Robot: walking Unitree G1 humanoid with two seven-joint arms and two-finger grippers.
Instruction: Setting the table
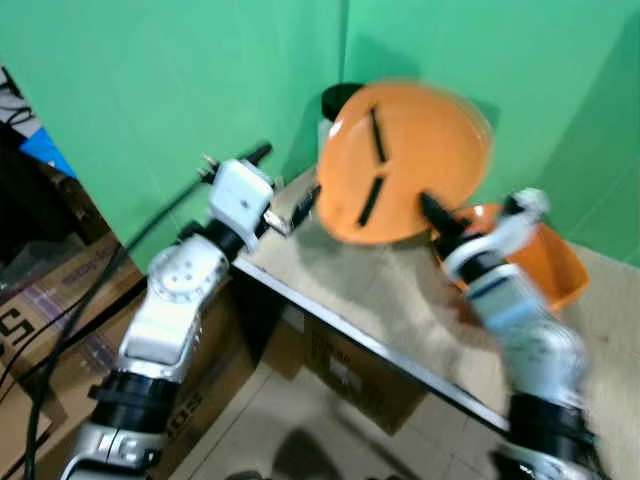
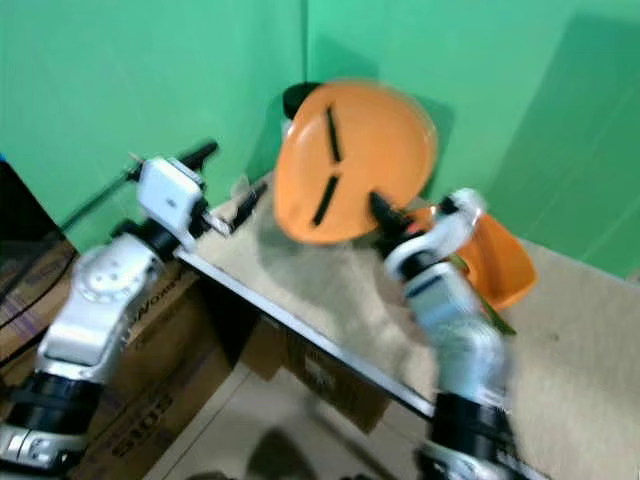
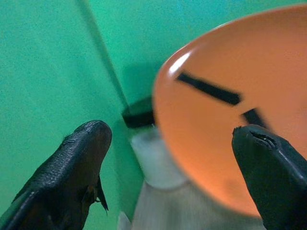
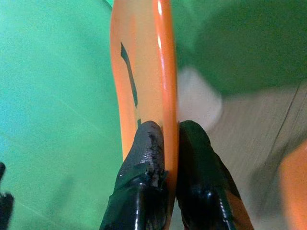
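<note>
Orange plate stands on edge, rim clamped in the right claw; left claw spread apart just beside it.

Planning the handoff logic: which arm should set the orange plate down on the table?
Right. The right tool is already clamped on the orange plate, which it holds on edge above the table. The left tool is open and beside the plate, not touching it.
</note>
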